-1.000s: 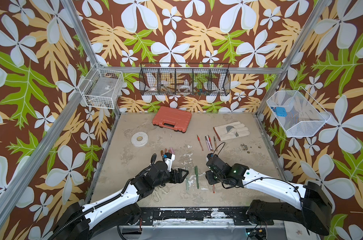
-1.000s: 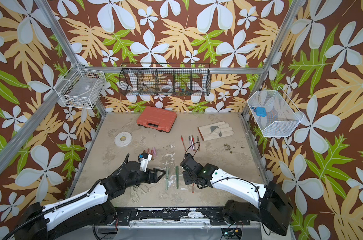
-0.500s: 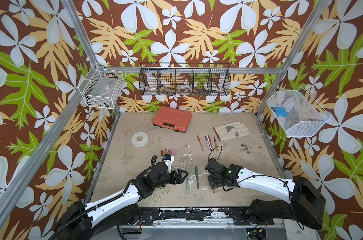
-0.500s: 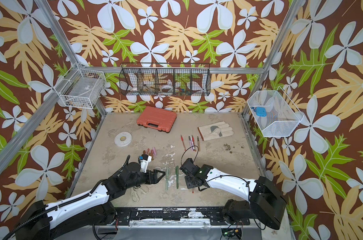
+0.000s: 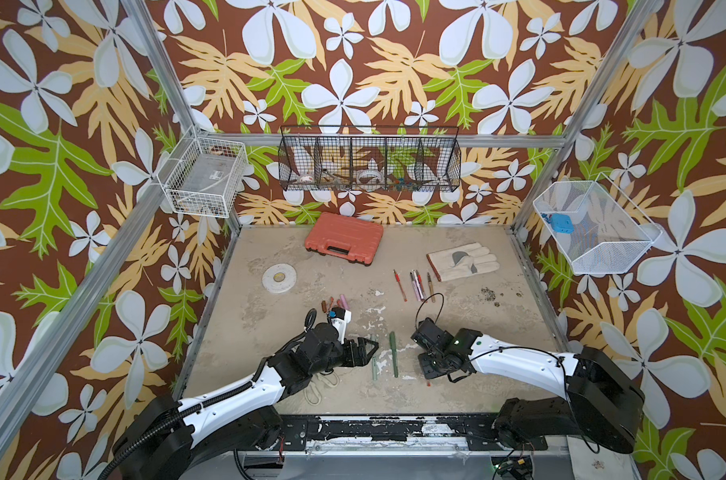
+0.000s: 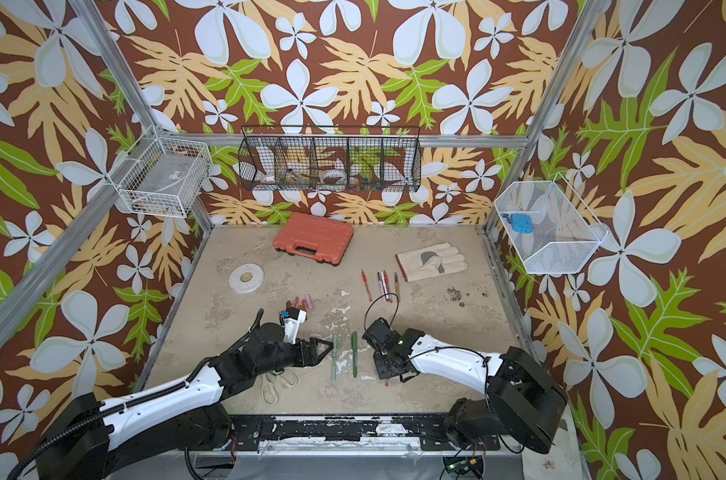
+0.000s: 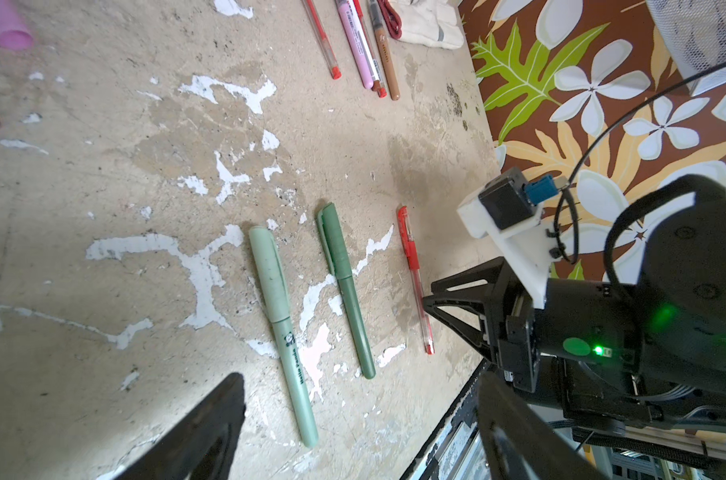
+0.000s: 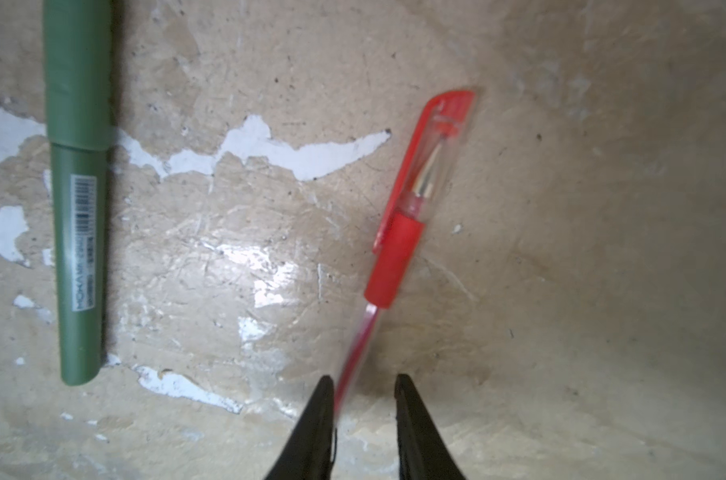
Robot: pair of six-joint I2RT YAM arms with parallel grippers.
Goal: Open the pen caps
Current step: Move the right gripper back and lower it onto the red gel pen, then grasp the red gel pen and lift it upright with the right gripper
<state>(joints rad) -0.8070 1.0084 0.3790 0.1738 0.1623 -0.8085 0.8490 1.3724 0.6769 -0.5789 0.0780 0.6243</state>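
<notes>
- The right gripper (image 8: 363, 384) straddles the tail of the red pen (image 8: 394, 257) on the table (image 8: 602, 249), jaws a little apart, one finger touching the barrel, not yet clamped
- Its red-clipped cap (image 8: 436, 141) is still on, at the far end, clear of the jaws
- The left gripper (image 5: 371, 352) hovers empty, jaws wide, near the capped pale green pen (image 7: 280, 324) and dark green pen (image 7: 344, 286)
- A sound grip would centre the slim barrel and squeeze firmly, leaving the cap free to be pulled straight off

Pale green pen (image 7: 284, 328), lower centre of left wrist view: "Hello Panda" plus small panda icon. Dark green pen (image 8: 78, 208), left edge of right wrist view: barcode sticker, print unreadable.
</notes>
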